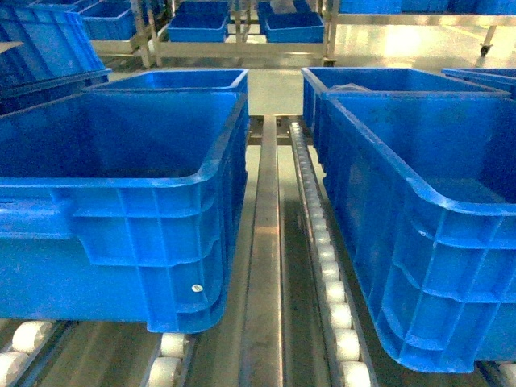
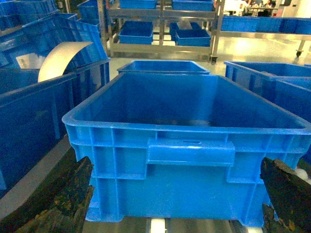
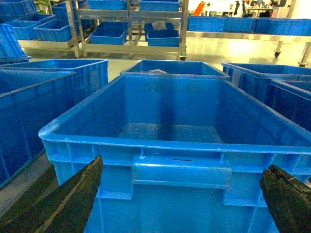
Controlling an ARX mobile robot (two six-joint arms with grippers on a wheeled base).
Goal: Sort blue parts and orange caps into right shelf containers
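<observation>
Two large bright-blue containers fill the head view, one at the left (image 1: 121, 187) and one at the right (image 1: 419, 193), both open-topped; what shows of their insides holds nothing. No blue parts or orange caps are in view. Neither gripper appears in the head view. In the left wrist view my left gripper (image 2: 176, 165) is open, its dark fingers (image 2: 63, 204) spread either side of a container's handle wall (image 2: 189, 150), apart from it. My right gripper (image 3: 183, 165) is open in the same way before another container (image 3: 180, 170).
The containers rest on roller tracks (image 1: 322, 242) with a metal rail (image 1: 264, 242) running between them. More blue crates stand behind (image 1: 173, 79) (image 1: 387, 81). A metal rack with blue bins (image 1: 197, 28) lines the back. A white curved sheet (image 2: 60, 58) sticks out of a crate at the left.
</observation>
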